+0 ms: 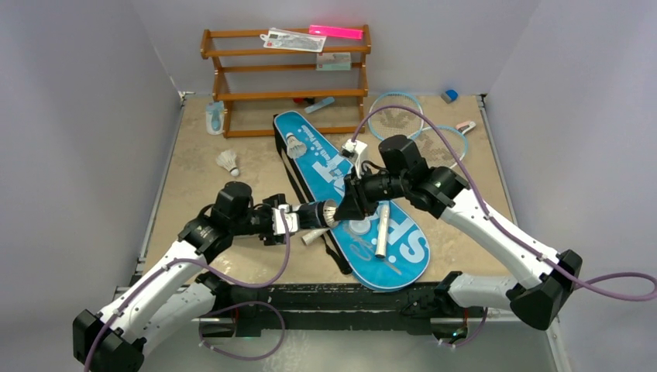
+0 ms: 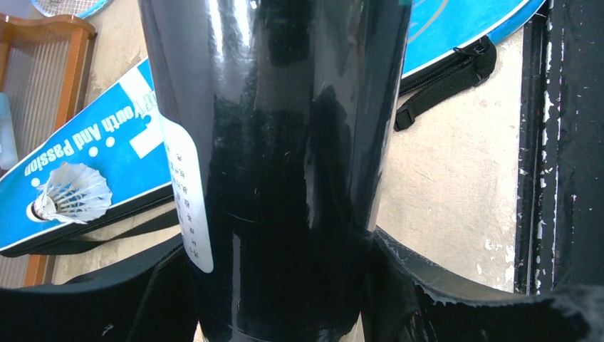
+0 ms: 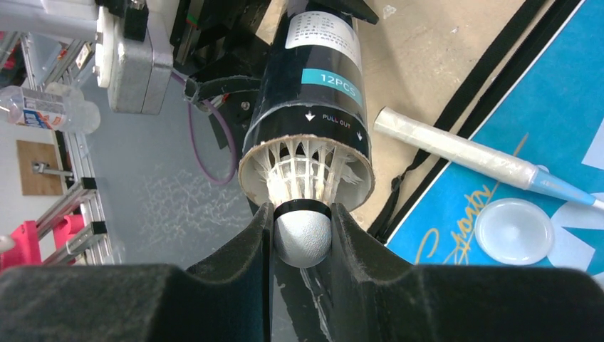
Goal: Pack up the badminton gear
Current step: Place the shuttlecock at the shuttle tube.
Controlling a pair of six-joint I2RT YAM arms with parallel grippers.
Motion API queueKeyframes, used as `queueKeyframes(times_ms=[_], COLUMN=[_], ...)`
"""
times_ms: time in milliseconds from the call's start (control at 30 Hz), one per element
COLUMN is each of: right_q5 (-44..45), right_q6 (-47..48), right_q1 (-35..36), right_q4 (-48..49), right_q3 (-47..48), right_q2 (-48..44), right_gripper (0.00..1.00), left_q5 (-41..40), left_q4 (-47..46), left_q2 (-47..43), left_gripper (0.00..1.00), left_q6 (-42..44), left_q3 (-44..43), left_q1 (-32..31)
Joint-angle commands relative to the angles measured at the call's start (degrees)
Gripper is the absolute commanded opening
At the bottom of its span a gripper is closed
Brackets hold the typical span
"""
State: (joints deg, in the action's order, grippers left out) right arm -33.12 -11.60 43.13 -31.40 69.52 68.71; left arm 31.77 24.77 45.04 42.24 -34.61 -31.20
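The right claw (image 3: pixel 302 214) is partly closed, its two black fingers pinching the rounded cork of a shuttlecock (image 3: pixel 303 242). The feathers sit just inside the open mouth of the black tube (image 3: pixel 313 78), which points straight at this claw. The left claw (image 2: pixel 278 246) stands wide but is clamped, with a finger pressed to each side of the tube further along its length.

The two claws meet over the near left edge of the blue bag (image 1: pixel 399 260), which lies slantwise on the desk (image 1: pixel 194 178). Just beside the tube's mouth, a white racket handle (image 3: pixel 456 149) and a clear round lid (image 3: pixel 514 231) rest on the bag.

A second shuttlecock (image 1: pixel 294 144) lies at the bag's far end, and a third shuttlecock (image 1: pixel 228 161) sits on the desk to its left. One light-blue racket head (image 1: pixel 395 115) and another racket head (image 1: pixel 448 143) lie side by side at the far right of the desk. The wooden rack (image 1: pixel 290 94) stands at the back.
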Motion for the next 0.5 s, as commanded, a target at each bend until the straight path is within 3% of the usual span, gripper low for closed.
queueKeyframes(times_ms=[0,133,467], right_q5=[-3.38,-2.66,-0.84], right_q6=[-2.20,-2.93,-5.54], right_q1=[0.49,0.50,1.26], right_q4=[3.18,2.83,8.16], right_q3=[2.89,3.50,0.22], right_q2=[1.48,1.50,2.51], right_gripper=[0.15,0.19,0.19], left_q5=[0.69,-0.86,1.95], left_q4=[-1.23,-1.13,-2.92], left_q2=[0.98,1.05,-0.19], left_gripper=[0.25,0.26,0.26], left_q6=[0.56,0.48,-0.97], left_q3=[-2.05,-1.92,-1.69], left_q1=[-0.24,-0.38,-0.41])
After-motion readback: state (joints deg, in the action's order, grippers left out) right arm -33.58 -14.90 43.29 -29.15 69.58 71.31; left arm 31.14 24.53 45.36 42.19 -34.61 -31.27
